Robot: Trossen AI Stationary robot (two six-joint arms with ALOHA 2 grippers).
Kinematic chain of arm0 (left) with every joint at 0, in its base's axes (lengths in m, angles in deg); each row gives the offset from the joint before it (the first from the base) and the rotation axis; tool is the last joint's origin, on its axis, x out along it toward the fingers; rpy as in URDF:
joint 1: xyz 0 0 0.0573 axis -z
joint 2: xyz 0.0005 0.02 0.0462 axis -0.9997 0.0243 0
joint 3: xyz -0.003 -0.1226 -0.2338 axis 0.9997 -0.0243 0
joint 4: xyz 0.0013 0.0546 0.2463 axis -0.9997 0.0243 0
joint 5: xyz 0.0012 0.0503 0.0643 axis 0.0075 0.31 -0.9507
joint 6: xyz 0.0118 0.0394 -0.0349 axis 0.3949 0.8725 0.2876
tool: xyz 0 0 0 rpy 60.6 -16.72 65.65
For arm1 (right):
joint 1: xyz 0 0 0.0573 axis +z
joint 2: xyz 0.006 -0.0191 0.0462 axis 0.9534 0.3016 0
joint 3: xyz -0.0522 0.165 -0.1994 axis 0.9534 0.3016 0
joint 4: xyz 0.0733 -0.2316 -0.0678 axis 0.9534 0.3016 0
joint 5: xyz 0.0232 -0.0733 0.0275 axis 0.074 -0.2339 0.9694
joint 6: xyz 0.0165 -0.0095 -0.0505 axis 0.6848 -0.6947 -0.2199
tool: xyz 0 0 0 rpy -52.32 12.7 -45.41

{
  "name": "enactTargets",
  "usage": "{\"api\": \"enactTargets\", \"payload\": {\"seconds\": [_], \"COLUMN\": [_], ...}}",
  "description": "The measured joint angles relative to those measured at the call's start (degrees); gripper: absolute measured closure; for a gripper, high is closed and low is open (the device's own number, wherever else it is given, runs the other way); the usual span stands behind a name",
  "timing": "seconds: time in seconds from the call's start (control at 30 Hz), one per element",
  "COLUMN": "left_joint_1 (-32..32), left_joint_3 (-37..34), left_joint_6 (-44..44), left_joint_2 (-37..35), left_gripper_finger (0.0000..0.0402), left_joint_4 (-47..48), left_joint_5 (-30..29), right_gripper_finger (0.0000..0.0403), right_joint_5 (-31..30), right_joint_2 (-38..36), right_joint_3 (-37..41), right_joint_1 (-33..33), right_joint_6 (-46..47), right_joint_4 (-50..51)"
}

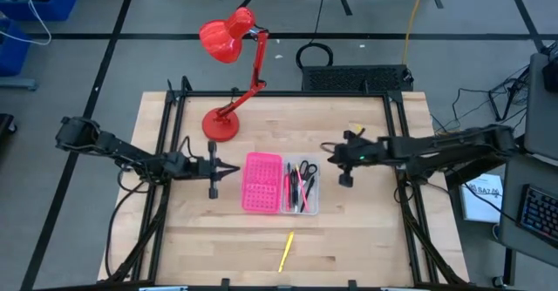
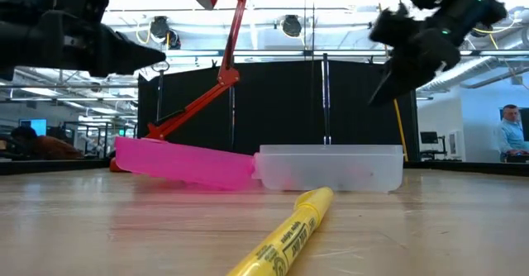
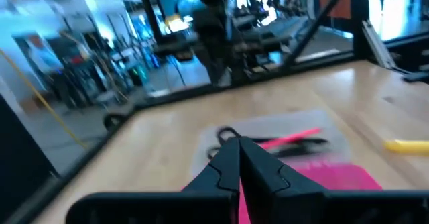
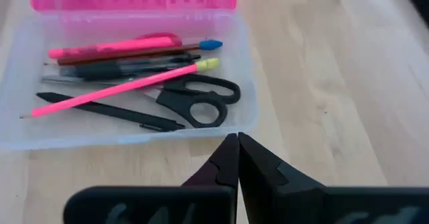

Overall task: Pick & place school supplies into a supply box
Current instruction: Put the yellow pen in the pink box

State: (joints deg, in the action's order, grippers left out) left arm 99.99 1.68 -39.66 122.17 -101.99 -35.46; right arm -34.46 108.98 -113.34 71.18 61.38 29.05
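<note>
High view: overhead, straight down, whole table [image 1: 349, 230], far. Low view: tabletop height, level across, close behind yellow marker [image 2: 285, 239]. Wrist views: close, forward past own fingers. All four share supply box [image 1: 281, 184], frame centre in high view.

Supply box [image 1: 281, 184] lying open at the table's centre, one yellow highlighter [image 1: 285, 251] still outside it.
The pink perforated half [image 1: 261, 182] lies flat at the box's 9 o'clock side, the clear tray [image 4: 248, 83] at 3 o'clock. Inside the tray lie black-handled scissors [image 4: 201, 100], a pink pencil [image 4: 114, 88] slanted over them, a pink highlighter [image 4: 114, 47], a brown pencil with a blue tip [image 4: 134, 53] and dark pens [image 4: 110, 113]. The yellow highlighter rests on bare wood at 6 o'clock of the box, well apart.
</note>
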Motion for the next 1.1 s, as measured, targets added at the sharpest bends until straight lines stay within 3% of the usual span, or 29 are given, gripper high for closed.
{"api": "enactTargets", "payload": {"seconds": [0.4, 0.57, 0.77, 1.1], "left_joint_1": [-2.51, -3.17, -3.17, -3.17], "left_joint_3": [0.02, 0.02, 0.02, 0.02], "left_joint_6": [2.44, 1.95, 0.49, -1.01], "left_joint_2": [0.00, 0.00, 0.00, 0.01], "left_gripper_finger": [0.0397, 0.0373, 0.0356, 0.0355], "left_joint_4": [2.77, 3.00, 2.93, 2.88], "left_joint_5": [-0.04, -0.05, -0.04, -0.04], "right_gripper_finger": [0.0403, 0.0403, 0.0403, 0.0403], "right_joint_5": [-2.81, -5.35, -4.44, -0.67], "right_joint_2": [25.69, 34.53, 40.31, 41.90], "right_joint_3": [-23.67, -32.51, -35.66, -35.77], "right_joint_1": [4.85, 5.15, 5.15, 6.48], "right_joint_6": [1.23, 1.37, 1.20, 2.46], "right_joint_4": [14.63, 25.81, 27.70, 27.07]}}
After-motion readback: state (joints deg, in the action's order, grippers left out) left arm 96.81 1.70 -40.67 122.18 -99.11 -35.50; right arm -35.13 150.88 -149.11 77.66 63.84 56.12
